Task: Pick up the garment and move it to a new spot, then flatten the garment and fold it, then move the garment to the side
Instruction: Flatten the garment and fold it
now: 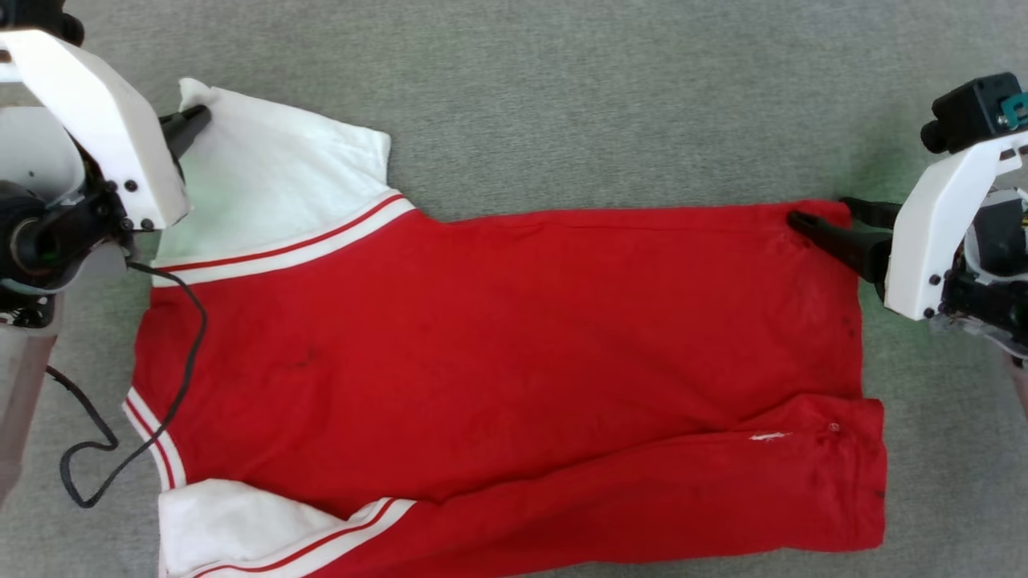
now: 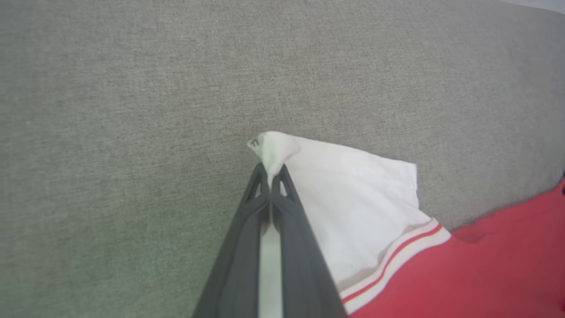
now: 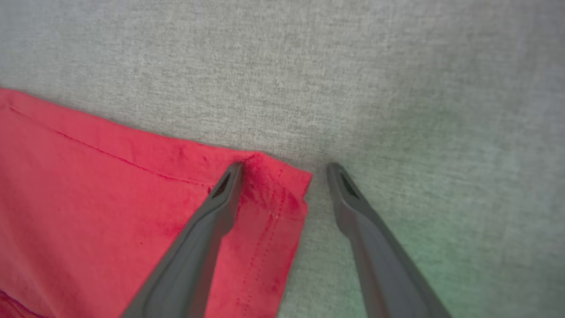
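Note:
The garment (image 1: 498,353), a red T-shirt with white sleeves and red-and-white striped trim, lies spread on the grey fabric surface with its plain side up. My left gripper (image 1: 197,119) is shut on the far corner of the upper white sleeve (image 2: 353,207); in the left wrist view a pinched tuft of white cloth pokes out past the closed gripper (image 2: 270,170). My right gripper (image 1: 819,215) stands open at the shirt's far hem corner (image 3: 282,190), one finger lying on the red cloth and the other on the bare surface beside it (image 3: 284,165).
A black cable (image 1: 161,385) from my left arm trails across the shirt's shoulder and onto the grey surface (image 1: 562,96). The second white sleeve (image 1: 241,522) lies at the bottom edge of the head view. Bare grey fabric stretches beyond the shirt's far side.

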`<state>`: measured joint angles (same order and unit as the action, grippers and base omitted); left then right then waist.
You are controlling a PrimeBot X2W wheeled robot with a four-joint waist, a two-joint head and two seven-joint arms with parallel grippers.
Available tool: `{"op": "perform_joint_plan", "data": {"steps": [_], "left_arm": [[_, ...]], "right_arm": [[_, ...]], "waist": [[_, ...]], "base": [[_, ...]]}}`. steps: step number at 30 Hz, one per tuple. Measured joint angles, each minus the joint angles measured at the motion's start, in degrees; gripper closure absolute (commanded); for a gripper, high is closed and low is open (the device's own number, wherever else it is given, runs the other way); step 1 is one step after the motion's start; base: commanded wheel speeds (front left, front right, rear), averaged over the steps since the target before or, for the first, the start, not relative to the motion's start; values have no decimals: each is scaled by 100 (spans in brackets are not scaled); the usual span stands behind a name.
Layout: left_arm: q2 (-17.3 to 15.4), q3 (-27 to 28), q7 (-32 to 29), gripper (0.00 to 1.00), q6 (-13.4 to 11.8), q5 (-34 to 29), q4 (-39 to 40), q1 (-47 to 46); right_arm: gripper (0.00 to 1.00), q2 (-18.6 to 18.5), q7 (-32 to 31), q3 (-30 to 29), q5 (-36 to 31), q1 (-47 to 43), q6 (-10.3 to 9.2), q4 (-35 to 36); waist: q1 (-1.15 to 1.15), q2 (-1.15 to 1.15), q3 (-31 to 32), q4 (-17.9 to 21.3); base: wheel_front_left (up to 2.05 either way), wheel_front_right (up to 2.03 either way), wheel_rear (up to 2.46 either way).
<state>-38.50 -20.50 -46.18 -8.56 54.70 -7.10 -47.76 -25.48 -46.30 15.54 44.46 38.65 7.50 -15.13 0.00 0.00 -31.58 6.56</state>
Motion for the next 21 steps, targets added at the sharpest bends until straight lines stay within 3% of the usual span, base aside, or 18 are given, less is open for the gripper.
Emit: {"op": "perform_joint_plan", "data": {"steps": [1, 2, 3, 4, 11, 21], "left_arm": [[19, -13, 19, 100, 2, -2, 11, 0], [34, -24, 36, 100, 4, -9, 20, 1], [51, -34, 53, 100, 11, -9, 25, 1], [57, -44, 71, 100, 20, -9, 22, 8], [98, 43, 385, 100, 60, 3, -22, 196], [86, 606, 1122, 100, 62, 382, 286, 1291]], "right_arm": [[11, -11, -122, -3, -19, 40, 0, -47], [60, -30, -240, -3, -60, 83, 1, -88], [84, -36, -328, -9, -69, 120, 1, -109], [100, -32, -360, -23, -75, 129, 1, -126], [100, 31, -67, -32, -470, 99, 0, -5], [100, 210, 553, -673, -910, -614, 0, 482]], "waist": [[0, 0, -5, -42], [0, 0, -7, -79], [0, 0, -5, -112], [0, 0, 7, -136], [0, 0, 251, -212], [0, 0, 980, -298]], "base": [[0, 0, 0], [0, 0, 0], [0, 0, 0], [0, 0, 0], [0, 0, 0], [0, 0, 0]]}}
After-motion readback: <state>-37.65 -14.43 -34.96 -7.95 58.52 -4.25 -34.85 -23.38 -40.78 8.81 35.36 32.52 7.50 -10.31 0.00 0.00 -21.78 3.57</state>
